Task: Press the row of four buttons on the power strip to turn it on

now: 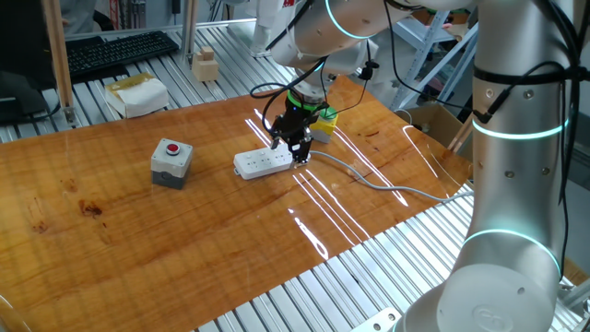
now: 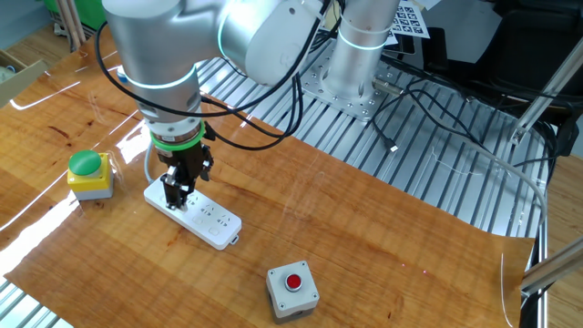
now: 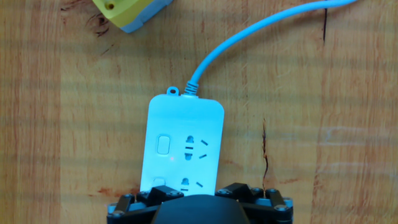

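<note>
One fixed view, items listed left to right as I watch from my remote desk:

- Grey box with red button (image 1: 171, 161): left of centre on the wooden table (image 1: 111, 240), well apart from the work; not my target.
- Power strip (image 1: 263, 163): mid-table, lying flat, its cable (image 1: 369, 177) running off to the right.
- Gripper (image 1: 297, 148): low over the strip's right, cable end. Its fingers stand wide apart, holding nothing.
- Yellow and green box (image 1: 323, 124): just beyond the gripper on the far side.

Hand view: the row of four buttons (image 3: 163, 144) runs along the strip's left edge; two show, the rest hide under the hand.

Step in hand, as I judge it: lining up on the strip, pressing under way; contact cannot be confirmed. Next move calls for centring a fingertip over one switch and descending straight, lightly enough that the strip does not slide.
</note>
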`<state>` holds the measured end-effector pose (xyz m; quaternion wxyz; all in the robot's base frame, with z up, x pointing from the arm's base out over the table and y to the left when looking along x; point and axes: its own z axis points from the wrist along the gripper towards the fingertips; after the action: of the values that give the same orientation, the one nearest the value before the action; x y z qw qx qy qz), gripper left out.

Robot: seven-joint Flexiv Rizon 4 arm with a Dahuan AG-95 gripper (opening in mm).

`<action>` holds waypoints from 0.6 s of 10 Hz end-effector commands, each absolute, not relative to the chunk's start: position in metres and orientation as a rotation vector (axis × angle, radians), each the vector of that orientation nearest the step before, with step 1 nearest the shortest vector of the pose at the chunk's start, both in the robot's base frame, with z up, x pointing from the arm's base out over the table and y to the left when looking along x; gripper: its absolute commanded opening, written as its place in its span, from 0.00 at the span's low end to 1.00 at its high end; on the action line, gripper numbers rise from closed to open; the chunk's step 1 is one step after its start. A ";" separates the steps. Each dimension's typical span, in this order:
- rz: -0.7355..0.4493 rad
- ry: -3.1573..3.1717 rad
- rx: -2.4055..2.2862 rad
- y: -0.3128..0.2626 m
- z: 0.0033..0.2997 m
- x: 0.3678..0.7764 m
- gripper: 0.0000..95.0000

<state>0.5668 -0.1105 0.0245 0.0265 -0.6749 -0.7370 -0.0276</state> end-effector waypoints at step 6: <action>-0.133 -2.271 -2.064 -0.112 0.005 0.569 0.80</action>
<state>0.5680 -0.1124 0.0083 0.0359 -0.6711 -0.7391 -0.0449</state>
